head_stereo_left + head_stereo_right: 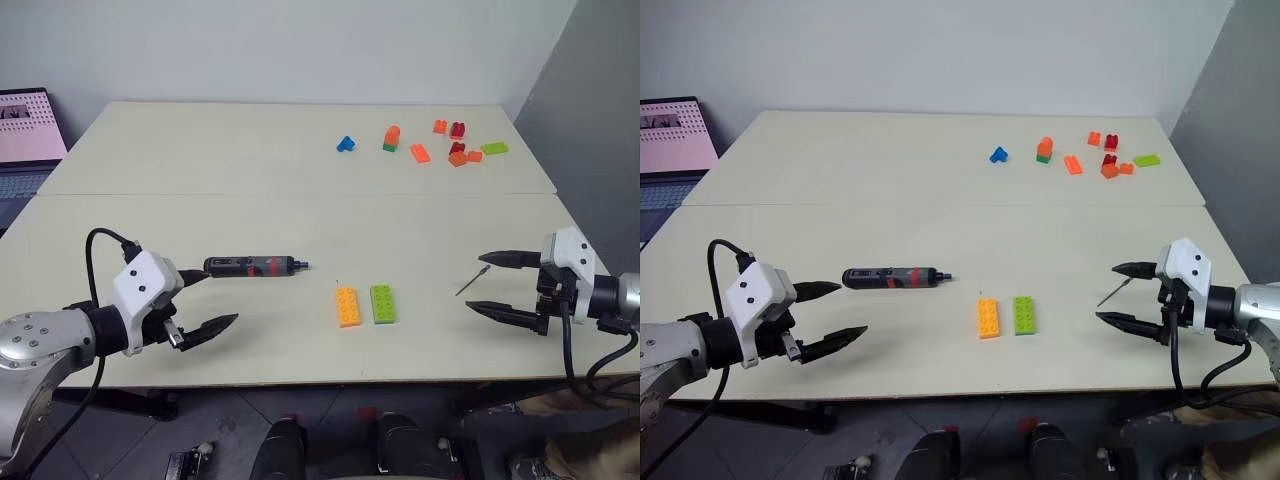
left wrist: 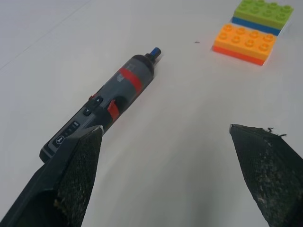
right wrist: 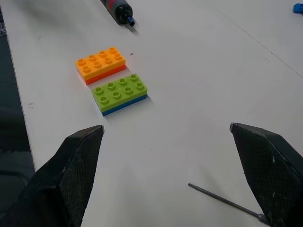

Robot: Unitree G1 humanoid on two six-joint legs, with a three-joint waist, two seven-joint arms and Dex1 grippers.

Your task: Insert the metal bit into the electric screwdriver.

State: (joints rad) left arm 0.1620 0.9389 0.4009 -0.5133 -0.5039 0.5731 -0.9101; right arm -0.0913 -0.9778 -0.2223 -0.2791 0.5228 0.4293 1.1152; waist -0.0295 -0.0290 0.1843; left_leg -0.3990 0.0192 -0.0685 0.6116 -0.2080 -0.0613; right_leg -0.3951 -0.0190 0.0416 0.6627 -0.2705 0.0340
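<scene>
The electric screwdriver [image 1: 254, 266] lies flat on the table at the left, black and grey with a red band, its bluish tip pointing right. In the left wrist view the electric screwdriver [image 2: 106, 104] lies just past one finger. My left gripper [image 1: 212, 298] hovers open beside the screwdriver's rear end, holding nothing. The metal bit [image 1: 472, 280], a thin dark rod, lies on the table at the right; the metal bit [image 3: 226, 203] shows between the fingers in the right wrist view. My right gripper [image 1: 487, 283] stands open around it, above the table.
An orange brick [image 1: 348, 305] and a green brick [image 1: 382, 303] lie side by side between the two grippers. Several loose bricks [image 1: 440, 142] are scattered at the table's far right, with a blue piece [image 1: 346, 144] nearby. A laptop [image 1: 28, 140] stands off the table's left.
</scene>
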